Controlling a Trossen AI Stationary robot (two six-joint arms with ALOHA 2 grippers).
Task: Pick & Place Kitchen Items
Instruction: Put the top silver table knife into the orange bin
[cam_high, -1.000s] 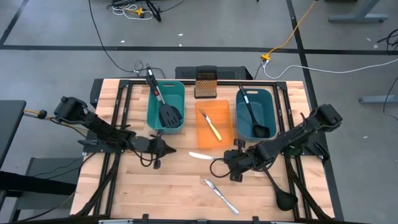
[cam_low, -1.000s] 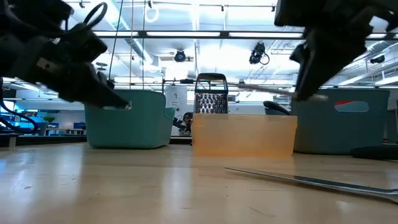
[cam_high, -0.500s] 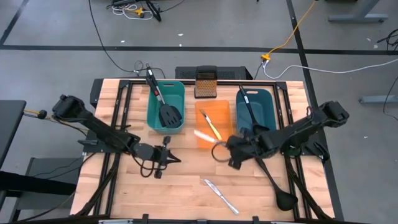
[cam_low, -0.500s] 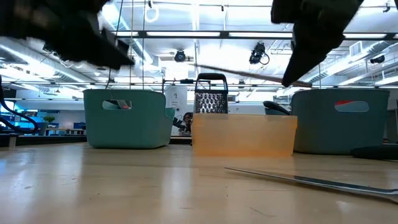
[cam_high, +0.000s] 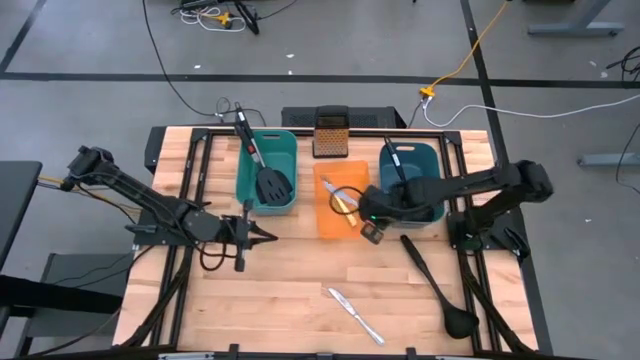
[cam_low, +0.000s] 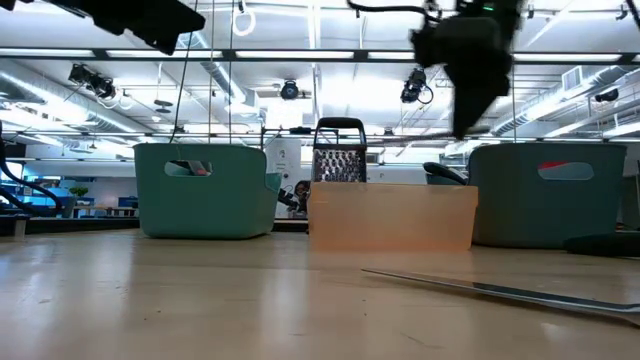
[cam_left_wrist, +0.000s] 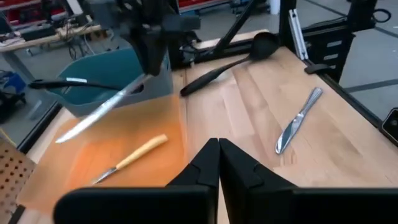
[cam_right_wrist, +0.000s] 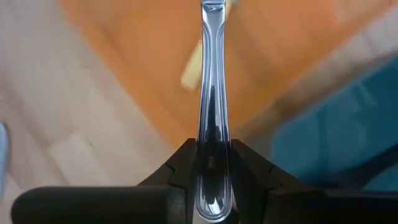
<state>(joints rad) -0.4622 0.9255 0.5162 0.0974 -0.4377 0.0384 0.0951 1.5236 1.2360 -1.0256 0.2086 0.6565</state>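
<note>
Above the orange bin (cam_high: 334, 212) at frame centre, right gripper (cam_high: 360, 213) clamps a knife (cam_left_wrist: 102, 111). Advise lowering before release. Left gripper (cam_high: 262, 237) is closed, empty.

You're looking at two slim black jointed arms with black cables looped alongside. The left tool (cam_high: 262, 236) ends in matte black fingers tapering to a point; the right tool (cam_high: 366, 218) is blocky, its fingers (cam_right_wrist: 181, 168) dark and angular.
</note>
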